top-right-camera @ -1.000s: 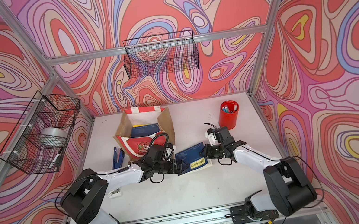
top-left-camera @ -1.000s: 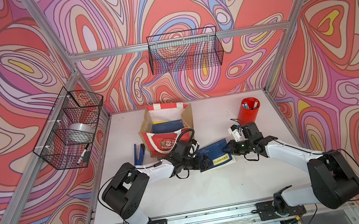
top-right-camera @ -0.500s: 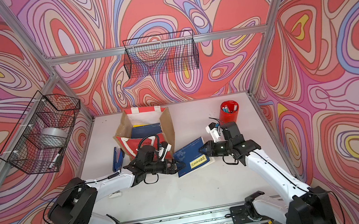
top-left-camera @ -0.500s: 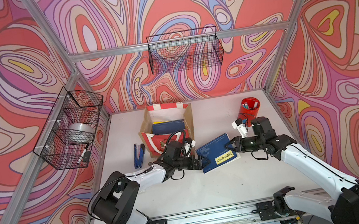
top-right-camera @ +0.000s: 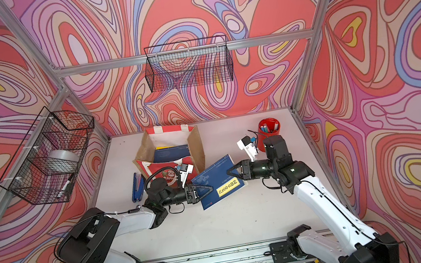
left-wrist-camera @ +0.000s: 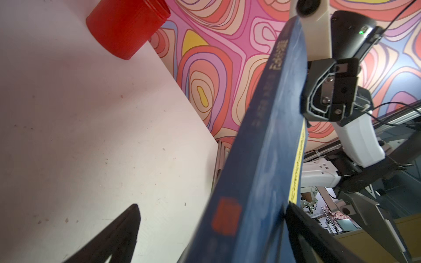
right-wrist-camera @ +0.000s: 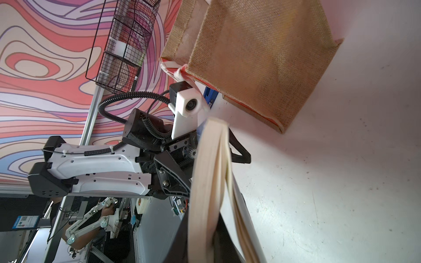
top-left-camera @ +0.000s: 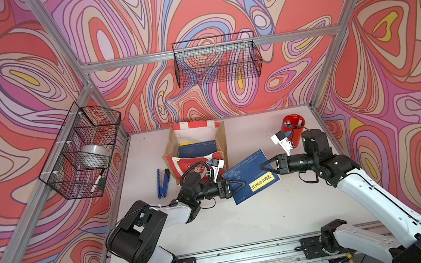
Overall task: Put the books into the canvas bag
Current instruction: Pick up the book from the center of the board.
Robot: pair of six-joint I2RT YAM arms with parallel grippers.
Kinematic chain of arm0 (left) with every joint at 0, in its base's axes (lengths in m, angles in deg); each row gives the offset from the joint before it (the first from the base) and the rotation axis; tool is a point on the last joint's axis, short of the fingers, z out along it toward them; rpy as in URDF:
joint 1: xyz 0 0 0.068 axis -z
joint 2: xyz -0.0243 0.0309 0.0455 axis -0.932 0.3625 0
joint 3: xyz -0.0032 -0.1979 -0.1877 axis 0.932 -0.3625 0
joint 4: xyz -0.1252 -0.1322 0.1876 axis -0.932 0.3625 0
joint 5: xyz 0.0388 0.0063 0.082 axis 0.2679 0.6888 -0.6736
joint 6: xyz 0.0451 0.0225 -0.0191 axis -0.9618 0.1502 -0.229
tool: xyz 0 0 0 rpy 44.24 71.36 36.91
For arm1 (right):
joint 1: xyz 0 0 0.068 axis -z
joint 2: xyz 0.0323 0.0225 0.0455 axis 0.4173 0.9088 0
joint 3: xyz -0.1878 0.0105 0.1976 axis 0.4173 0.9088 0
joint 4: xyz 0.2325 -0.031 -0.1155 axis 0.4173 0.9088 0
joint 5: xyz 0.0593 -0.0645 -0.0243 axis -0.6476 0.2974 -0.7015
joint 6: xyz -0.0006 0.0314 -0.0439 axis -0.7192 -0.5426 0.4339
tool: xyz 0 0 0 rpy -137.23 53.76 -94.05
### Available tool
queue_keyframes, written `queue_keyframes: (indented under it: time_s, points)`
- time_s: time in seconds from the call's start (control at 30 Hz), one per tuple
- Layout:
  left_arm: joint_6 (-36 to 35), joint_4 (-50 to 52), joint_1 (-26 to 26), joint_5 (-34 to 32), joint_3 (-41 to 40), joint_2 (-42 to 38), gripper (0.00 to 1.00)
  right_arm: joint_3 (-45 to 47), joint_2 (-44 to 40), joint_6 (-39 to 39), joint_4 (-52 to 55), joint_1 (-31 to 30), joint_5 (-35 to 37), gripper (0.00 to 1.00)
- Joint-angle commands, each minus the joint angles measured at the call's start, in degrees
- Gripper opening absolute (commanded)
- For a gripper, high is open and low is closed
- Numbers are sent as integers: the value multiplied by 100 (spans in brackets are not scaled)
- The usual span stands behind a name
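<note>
Right end effector (top-left-camera: 263,166): clamped on one edge of the thin navy softcover book with the yellow title label (top-left-camera: 250,173). The book is held off the white counter (top-left-camera: 260,216), tilted, over its middle.

Left end effector (top-left-camera: 240,189): jaws spread wide, straddling the book's opposite edge and gripping nothing.

Just beyond the book's far corner is the boxy canvas bag with tan jute sides and a striped rim (top-left-camera: 220,139). It stands toward the counter's far edge, mouth up, with another navy book (top-left-camera: 196,149) already inside.

Risks, as I judge them:
- My right hold is a pinch at one edge only. The book may droop or twist out of it.
- If the left jaws close off-centre, they could lever the book loose.
- The bag's near panel slumps inward, so a leading corner may catch the rim and tip the bag.

Views:
- The right wrist view shows the cream page block (right-wrist-camera: 209,170) fanning apart. The top views do not show this.
- The left wrist view shows the spine running between my left fingers (left-wrist-camera: 118,234).
- Only the top views show into the bag's mouth.
</note>
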Motion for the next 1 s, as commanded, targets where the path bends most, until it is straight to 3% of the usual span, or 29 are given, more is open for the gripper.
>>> queue_keyframes:
  time_s: [0.0,0.07,0.17,0.23,0.3,0.33,0.4,0.43,0.53,0.67,0.8,0.97]
  points:
    - [641,-1230,-44,492,147,-114,93,-154,8,1,-90,-16,-73,16]
    - [696,-1159,-75,597,175,-242,75,-146,8,43,-87,-16,201,18]
    - [631,-677,-190,711,171,-590,37,-136,91,91,-85,1,599,19]
    - [315,56,-244,743,168,-955,17,-105,131,59,-211,16,717,20]
    - [-337,1420,-262,703,561,-1462,0,-112,165,22,-352,28,774,23]
    - [-741,2228,-263,621,692,-1703,0,-118,167,13,-411,35,809,27]
    - [-1847,4486,-273,239,1290,-2231,0,-229,154,83,-304,56,1132,58]
    - [-2386,5608,-273,-64,1634,-2430,0,-268,115,141,-219,61,1388,69]
    - [-3655,8393,-321,-941,3021,-2699,0,-281,-135,284,-185,70,2117,86]
    - [-4327,10229,-464,-1399,4706,-2477,0,-329,-49,351,-205,67,2503,93]
    - [-4602,11134,-548,-1906,5959,-2158,0,-244,6,280,-550,67,2525,94]
    - [-4591,11933,-1178,-2577,7022,-1676,0,-321,159,343,-653,73,2440,95]
